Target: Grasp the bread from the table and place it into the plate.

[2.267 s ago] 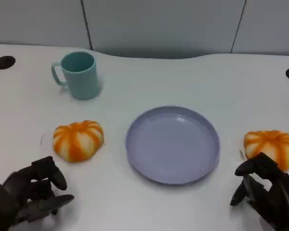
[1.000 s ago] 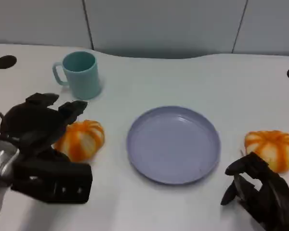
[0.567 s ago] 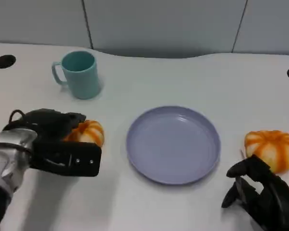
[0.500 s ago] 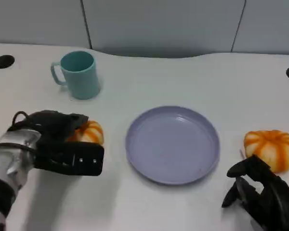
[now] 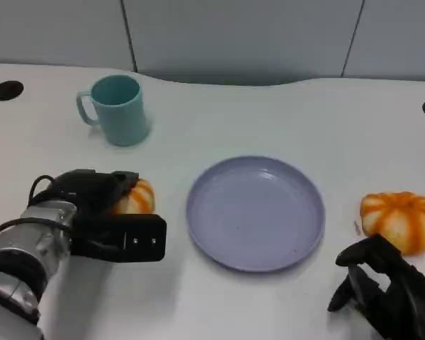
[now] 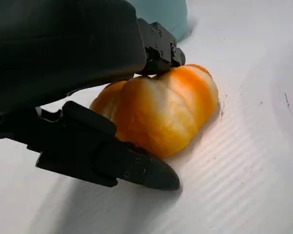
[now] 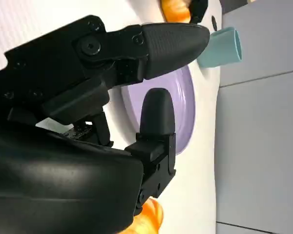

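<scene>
Left fingers (image 6: pixel 158 51) around bread (image 6: pixel 161 112)

Even, bright overhead light washes my white table (image 5: pixel 283 113), leaving soft shadows beneath the mug (image 5: pixel 117 110) and plate (image 5: pixel 255 212). My left hand (image 6: pixel 88 97) looms close and soft-edged (the bread (image 6: pixel 161 117) glows sharper).

My left hand (image 5: pixel 103 212) has swung from the near table edge onto the left bread (image 5: pixel 134 200), fingers (image 6: pixel 158 46) touching it.
</scene>
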You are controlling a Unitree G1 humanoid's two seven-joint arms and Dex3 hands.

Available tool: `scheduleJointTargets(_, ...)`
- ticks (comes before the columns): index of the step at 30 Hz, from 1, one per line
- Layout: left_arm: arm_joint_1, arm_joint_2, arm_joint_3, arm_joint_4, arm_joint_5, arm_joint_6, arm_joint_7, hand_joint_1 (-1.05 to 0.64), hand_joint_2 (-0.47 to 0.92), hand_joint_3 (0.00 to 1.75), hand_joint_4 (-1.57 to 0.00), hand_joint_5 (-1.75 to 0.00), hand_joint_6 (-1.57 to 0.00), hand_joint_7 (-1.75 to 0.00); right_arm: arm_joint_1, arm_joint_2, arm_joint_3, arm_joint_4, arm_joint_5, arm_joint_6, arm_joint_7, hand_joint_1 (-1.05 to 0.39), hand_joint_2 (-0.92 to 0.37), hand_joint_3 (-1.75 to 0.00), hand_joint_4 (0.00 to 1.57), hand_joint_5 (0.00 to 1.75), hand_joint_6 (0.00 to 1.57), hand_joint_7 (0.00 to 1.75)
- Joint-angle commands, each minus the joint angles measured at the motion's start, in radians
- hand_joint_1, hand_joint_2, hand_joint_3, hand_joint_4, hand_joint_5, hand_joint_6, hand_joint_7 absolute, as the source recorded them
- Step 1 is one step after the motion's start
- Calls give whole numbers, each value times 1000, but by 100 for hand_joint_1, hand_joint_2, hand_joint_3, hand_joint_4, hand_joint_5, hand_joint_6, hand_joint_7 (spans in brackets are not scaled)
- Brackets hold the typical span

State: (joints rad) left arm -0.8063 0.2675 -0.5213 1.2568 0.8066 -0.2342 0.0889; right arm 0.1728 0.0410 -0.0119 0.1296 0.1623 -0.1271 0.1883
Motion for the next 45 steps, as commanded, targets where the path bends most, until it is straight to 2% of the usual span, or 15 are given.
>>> scheduleJointTargets(1, 25, 3, 21, 36, -50, -61, 101, -31, 92, 2, -43, -158, -43, -143, 7, -8, -4, -18, 3, -9, 4, -33, -87, -36, 60, 175, 36, 175)
scheduleJointTargets(2, 31, 7, 11, 42, -41, -77, 154, -30, 92, 2, -45, -166, -42, -154, 7, -8, -4, -21, 3, -5, 3, -33, -87, -36, 60, 175, 36, 175)
scheduleJointTargets(4, 41, 13, -8, 52, -27, -116, 247, -22, 92, 4, -69, -173, -53, -170, 9, -8, -1, -30, -3, 4, -5, -34, -87, -35, 60, 175, 37, 175)
scheduleJointTargets(7, 45, 11, -14, 68, -30, -122, 304, -17, 92, 11, -83, -174, -61, -174, 7, -8, -2, -30, -2, 9, -5, -34, -87, -35, 61, 175, 37, 175)
scheduleJointTargets(9, 43, 7, -5, 75, -46, -110, 292, -16, 92, 12, -87, -175, -64, -175, 6, -9, -1, -31, -6, 10, -7, -34, -87, -34, 62, 175, 37, 175)
scheduleJointTargets(12, 44, 6, 14, 77, -75, -108, 270, -15, 92, 13, -86, -175, -65, -175, 7, -8, 0, -34, -8, 14, -10, -33, -88, -34, 62, 175, 36, 175)
scheduleJointTargets(15, 51, 6, 50, 74, -122, -119, 249, -16, 92, 13, -83, -175, -58, -175, 6, -6, 0, -37, -5, 18, -11, -32, -87, -34, 62, 175, 36, 175)
scheduleJointTargets(22, 52, 7, 47, 72, -135, -118, 244, -17, 92, 13, -83, -175, -56, -175, 6, -7, 1, -39, -5, 21, -12, -32, -88, -34, 62, 175, 37, 175)
scheduleJointTargets(26, 31, 63, 156, -5, -251, -284, 249, -7, 86, 10, -84, -175, -58, -175, -6, 2, 3, -24, -6, 16, -17, -32, -88, -34, 62, 175, 37, 175)
scheduleJointTargets(30, 17, 79, 195, -50, -297, -363, 198, -2, 84, 9, -85, -175, -59, -175, -10, 5, 4, -17, -10, 14, -21, -33, -88, -34, 61, 175, 37, 175)
scheduleJointTargets(36, 18, 57, 227, -139, -348, -455, 146, -1, 83, 9, -89, -175, -65, -175, -11, 5, 9, -23, -24, 22, -31, -33, -88, -33, 61, 175, 37, 175)
scheduleJointTargets(45, 20, -6, 192, -288, -333, -544, 67, -6, 82, 10, -95, -175, -68, -175, -19, -2, 10, -12, -39, 15, -35, -33, -89, -32, 60, 175, 36, 175)
